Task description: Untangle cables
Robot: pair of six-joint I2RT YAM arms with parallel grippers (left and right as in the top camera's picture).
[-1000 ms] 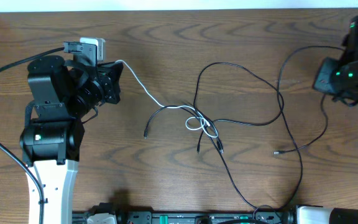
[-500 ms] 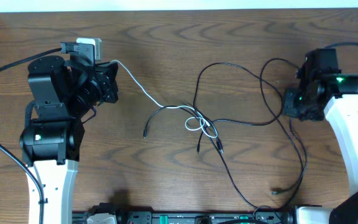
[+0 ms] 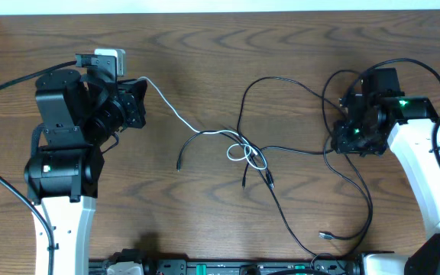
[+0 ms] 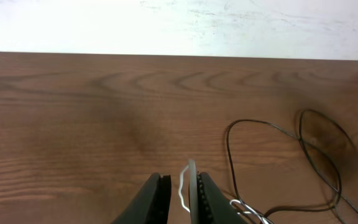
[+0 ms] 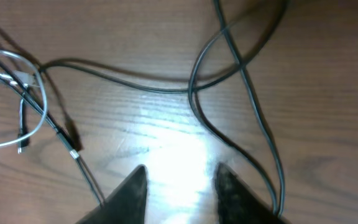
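Several thin black cables (image 3: 296, 88) loop over the wooden table and meet the white cable (image 3: 176, 114) in a knot (image 3: 243, 149) at the middle. The white cable rises left to my left gripper (image 3: 140, 95). In the left wrist view that gripper (image 4: 180, 180) stands narrowly open: the white cable (image 4: 183, 186) lies against the right pad, with a gap to the left pad. My right gripper (image 3: 341, 141) hovers low over the black loops at the right. Its fingers (image 5: 182, 177) are open with bare table between them, and black cables (image 5: 154, 87) run ahead and just right of them.
One black plug end (image 3: 325, 236) lies near the front edge, another (image 3: 179, 163) left of the knot. A rail with hardware (image 3: 228, 267) runs along the front. A white wall (image 4: 179, 25) borders the table's far edge. Thick arm wiring (image 3: 6, 84) trails off left.
My right arm has swung left and down over the black loops and its jaws have opened. The loose black plug end slid toward the front edge. My left jaws have parted slightly.
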